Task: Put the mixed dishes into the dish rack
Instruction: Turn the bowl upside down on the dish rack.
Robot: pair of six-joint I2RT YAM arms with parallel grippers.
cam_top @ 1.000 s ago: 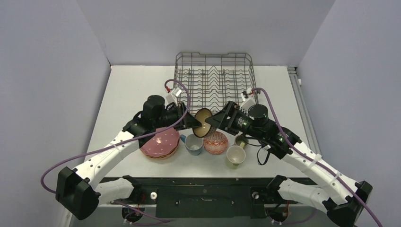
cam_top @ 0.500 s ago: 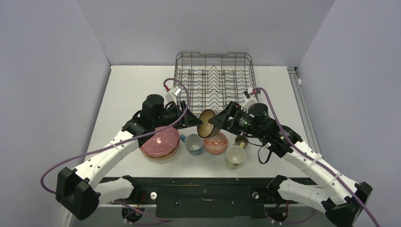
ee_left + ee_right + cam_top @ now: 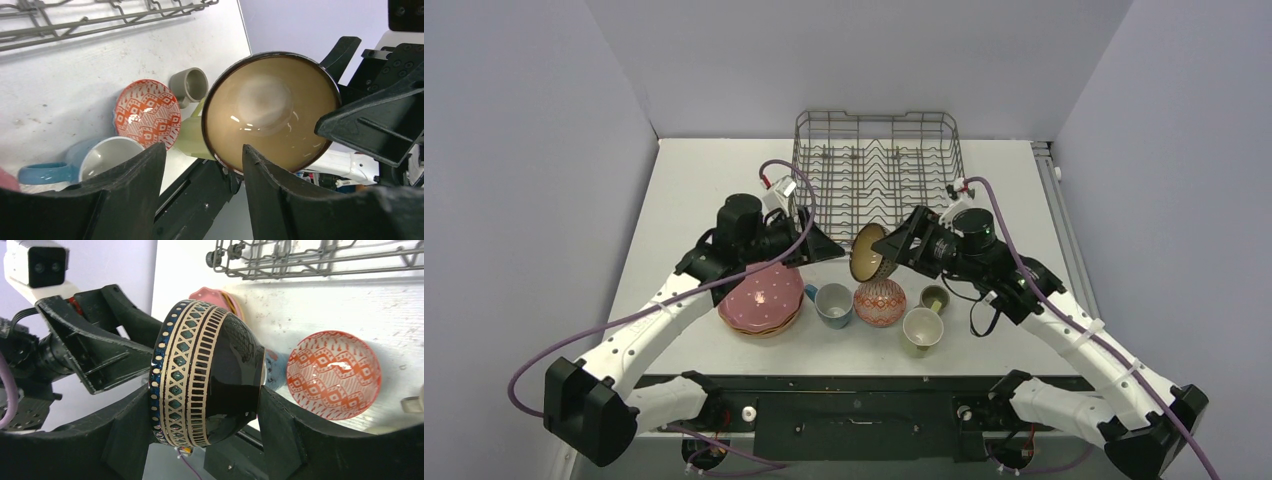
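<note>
Three pale walls (image 3: 854, 60) enclose white table (image 3: 704, 190).

right pincer (image 3: 882, 254): clamps tilted brown bowl (image 3: 864, 254) | left pincer (image 3: 834, 249): near bowl, apart

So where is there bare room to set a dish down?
Bare tabletop left of the dish rack and a narrower strip on its right. Crowded in front: pink plates, blue mug, red patterned dish, pale-yellow mug, olive mug, with the right gripper holding the dark bowl above.
</note>
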